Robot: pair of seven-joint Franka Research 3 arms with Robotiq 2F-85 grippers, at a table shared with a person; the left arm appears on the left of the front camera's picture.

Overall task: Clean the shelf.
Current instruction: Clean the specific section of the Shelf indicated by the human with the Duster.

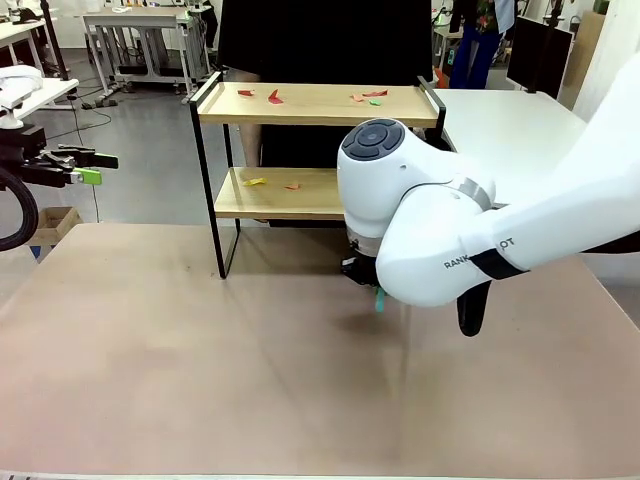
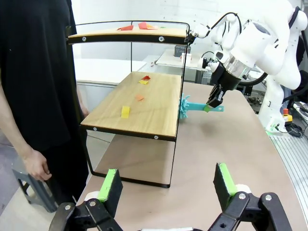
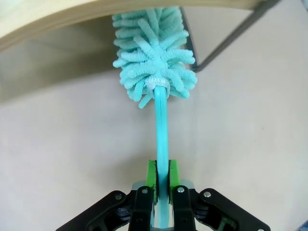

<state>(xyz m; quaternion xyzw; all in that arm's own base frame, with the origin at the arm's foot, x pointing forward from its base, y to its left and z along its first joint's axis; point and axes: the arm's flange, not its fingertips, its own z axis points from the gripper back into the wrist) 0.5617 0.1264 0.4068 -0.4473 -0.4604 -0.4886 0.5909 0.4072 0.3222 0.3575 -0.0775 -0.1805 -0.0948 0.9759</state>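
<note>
Fingers (image 3: 152, 175) of right gripper (image 3: 161, 177) pinch a teal duster (image 3: 155, 53) by its handle, left gripper (image 2: 167, 174) wide open and empty; shelf (image 1: 320, 118) stands at far edge of tan table (image 1: 200, 380), paper scraps (image 1: 274, 97) on both boards, right arm (image 1: 440, 240) bent low, duster head at lower board's edge.

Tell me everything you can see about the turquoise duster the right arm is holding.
The duster has a fluffy turquoise head of soft chenille-like strands, a white collar and a slim flat handle that looks plastic. The right gripper holds the handle, jaws shut on it. The duster lies roughly level above the table, head at the edge of the lower board of the shelf; contact there is unclear.
</note>
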